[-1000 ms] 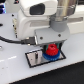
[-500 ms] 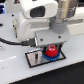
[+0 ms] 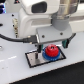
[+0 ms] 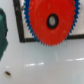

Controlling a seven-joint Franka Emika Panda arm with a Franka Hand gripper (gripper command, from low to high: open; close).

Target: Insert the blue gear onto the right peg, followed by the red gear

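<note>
Red gear: stacked flat on the blue gear, hub up, centre hole showing in the wrist view.
Blue gear: under the red one, only a toothed blue rim peeping out at the edges.
Right peg: hidden beneath the 2 gears, but for its grey tip in the red one's centre hole.
Plate: black-framed grey rectangle on the white table, gears at the end toward the exterior view's right.
Gripper: directly above the gears, just clear of the red hub; jaws spread wide open.
</note>
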